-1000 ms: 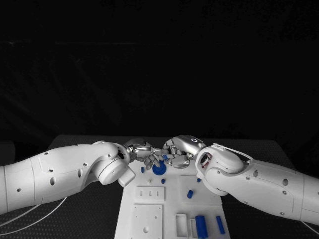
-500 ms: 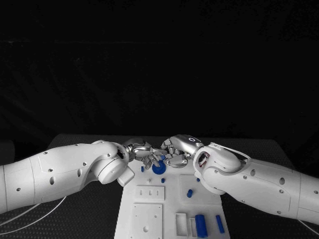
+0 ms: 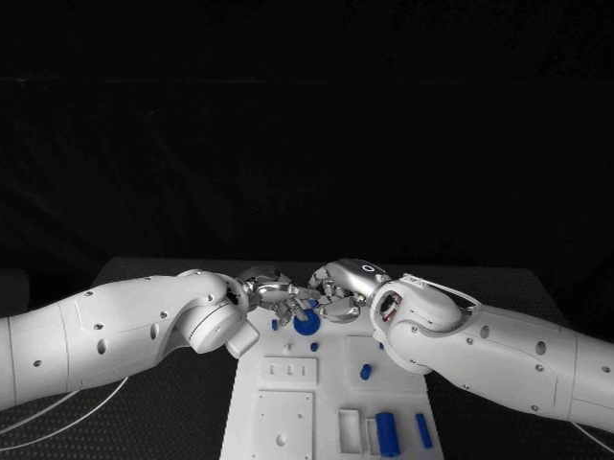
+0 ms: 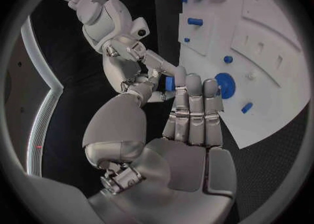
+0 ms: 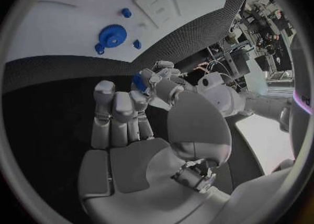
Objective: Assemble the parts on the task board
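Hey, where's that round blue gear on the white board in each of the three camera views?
Head view: the blue gear lies at the board's far end, just below the two hands.
Left wrist view: the gear sits beside the left hand's fingers.
Right wrist view: the gear lies on the board, above the fingers.
Shared landmark: the white board.

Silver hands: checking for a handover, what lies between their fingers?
A small blue part touching both the left hand and right hand, in both wrist views. Grip unclear.
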You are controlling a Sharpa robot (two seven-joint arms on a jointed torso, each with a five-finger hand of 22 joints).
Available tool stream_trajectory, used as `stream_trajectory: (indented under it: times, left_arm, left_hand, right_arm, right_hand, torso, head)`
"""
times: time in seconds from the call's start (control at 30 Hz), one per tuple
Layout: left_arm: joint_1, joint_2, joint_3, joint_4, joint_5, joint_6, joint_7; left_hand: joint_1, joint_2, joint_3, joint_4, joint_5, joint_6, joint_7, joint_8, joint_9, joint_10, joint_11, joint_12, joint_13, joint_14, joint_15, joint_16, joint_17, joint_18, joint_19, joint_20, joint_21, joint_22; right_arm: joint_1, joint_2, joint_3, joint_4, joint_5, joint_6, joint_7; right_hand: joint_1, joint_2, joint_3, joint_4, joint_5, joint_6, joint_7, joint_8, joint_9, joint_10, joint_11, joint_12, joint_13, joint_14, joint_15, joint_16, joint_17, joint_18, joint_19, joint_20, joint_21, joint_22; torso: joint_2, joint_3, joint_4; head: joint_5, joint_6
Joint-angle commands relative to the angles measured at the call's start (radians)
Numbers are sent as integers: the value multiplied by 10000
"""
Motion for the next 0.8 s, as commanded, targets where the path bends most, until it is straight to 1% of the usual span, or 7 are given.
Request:
stream_trajectory:
  times: [0.03, 0.23, 0.3, 0.4, 0.47, 0.53, 0.8]
  left_arm:
    - [20, 92, 26, 26, 89, 99, 176]
    - [19, 148, 26, -6, 89, 125, 128]
    - [19, 164, 26, -13, 89, 123, 115]
    - [18, 194, 26, -30, 89, 129, 68]
    - [18, 216, 26, -49, 89, 136, 42]
    - [18, 230, 26, -71, 89, 132, 12]
    - [17, 313, 24, -165, 63, 108, -124]
  left_hand:
    - [38, 136, -5, -78, -29, 106, 0, 1, -4, -79, -18, 66, 29, -51, -10, 70, -22, -92, -68, -518, 67, -8]
    - [94, 307, -58, -200, -21, 177, -19, 24, -7, -86, -32, 88, 76, -52, -20, 98, -43, -103, -83, -526, 80, -16]
    - [200, 430, -33, -323, 17, 259, -43, 58, 0, -89, -50, 98, 98, -56, -32, 111, -57, -106, -97, -534, 83, -20]
    - [228, 475, -27, -370, 46, 281, -48, 63, -2, -88, -54, 103, 108, -57, -35, 116, -64, -111, -102, -535, 86, -22]
    - [440, 581, 41, -647, 263, 395, -80, 107, 5, -75, -73, 125, 142, -55, -49, 142, -81, -129, -114, -540, 101, -24]
    - [490, 643, 60, -820, 356, 447, -90, 109, -8, -73, -81, 138, 174, -56, -52, 166, -105, -151, -116, -547, 113, -36]
    - [417, 646, 41, -825, 394, 502, -100, 124, -9, -51, -94, 156, 195, -47, -59, 184, -116, -164, -110, -550, 119, -45]
  right_arm:
    - [-17, 70, -13, 78, -89, 205, 143]
    - [-17, 87, -14, 75, -94, 219, 138]
    - [-17, 102, -15, 71, -94, 231, 139]
    - [-18, 111, -15, 78, -94, 225, 136]
    - [-19, 113, -16, 85, -94, 227, 136]
    - [-19, 114, -16, 97, -94, 231, 132]
    - [-22, 111, -18, 132, -104, 239, 117]
  right_hand:
    - [-64, -56, 54, 5, -25, 1471, -64, 39, -6, -65, -97, 39, 15, 19, -58, 38, 6, 531, 99, -4, 31, 121]
    - [-65, -57, 62, 5, -21, 1472, -64, 38, -6, -69, -97, 32, 9, 19, -58, 37, 6, 531, 101, -2, 30, 121]
    - [-65, -57, 65, 5, -20, 1472, -64, 37, -6, -69, -97, 31, 9, 19, -58, 36, 6, 531, 101, -2, 29, 120]
    - [-66, -57, 66, 5, -20, 1472, -64, 37, -6, -65, -97, 35, 13, 20, -58, 36, 6, 531, 101, -2, 29, 120]
    - [-66, -57, 68, 5, -19, 1473, -64, 37, -6, -58, -97, 40, 20, 20, -58, 36, 6, 531, 102, -2, 29, 120]
    - [-66, -57, 69, 5, -18, 1473, -64, 37, -6, -56, -97, 41, 21, 20, -58, 36, 6, 531, 102, -1, 28, 120]
    - [-66, -55, 75, 4, -16, 1475, -65, 37, -6, -59, -98, 37, 17, 21, -58, 35, 6, 531, 104, -1, 28, 119]
  torso:
    - [6, 6, -11]
    - [4, 13, -9]
    - [6, 13, -3]
    - [5, 12, -5]
    - [4, 11, -8]
    - [4, 11, -5]
    - [4, 13, -6]
  head:
    - [17, 7]
    - [20, 2]
    - [13, -11]
    - [14, -11]
    - [23, -22]
    - [23, -30]
    - [36, -50]
